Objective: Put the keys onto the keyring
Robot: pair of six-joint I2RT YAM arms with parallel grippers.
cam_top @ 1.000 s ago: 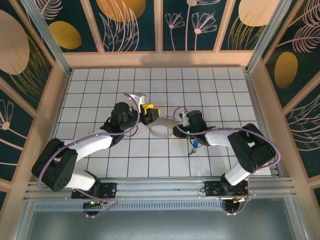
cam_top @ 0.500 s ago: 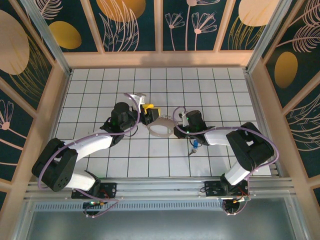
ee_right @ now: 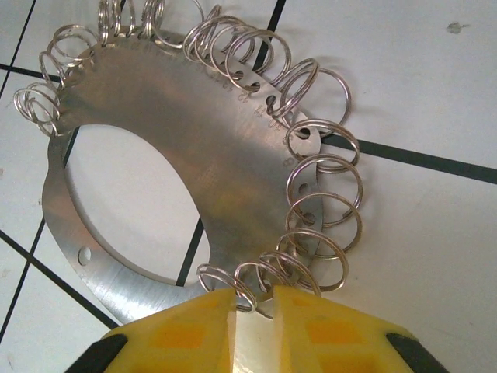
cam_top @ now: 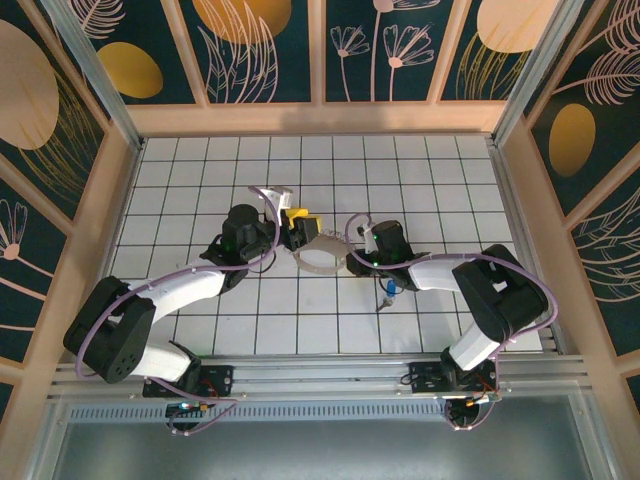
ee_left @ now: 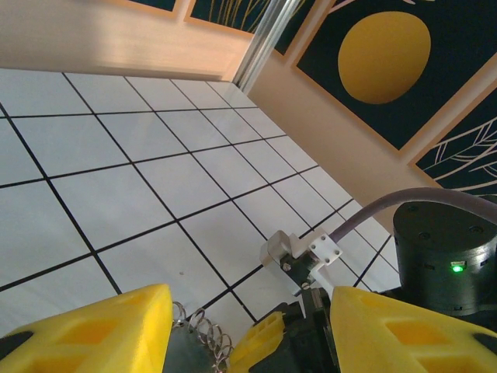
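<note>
So my right gripper (ee_right: 252,322) is slightly open around one small wire loop (ee_right: 233,281) of the big flat silvery metal keyring (ee_right: 155,109), my left gripper (ee_left: 247,318) hovers empty well above its far-left rim with jaws wide, and the little blue-headed key (cam_top: 388,289) lies on the white tiles (cam_top: 200,170) just near-right.

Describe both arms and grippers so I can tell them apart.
They match. The left arm and right arm each have white shells between bulky black joints, a purple cable looping alongside, and a green light on the black wrist. The left gripper and right gripper both carry chunky yellow fingers with recessed pockets; the right's show pale inner faces.
</note>
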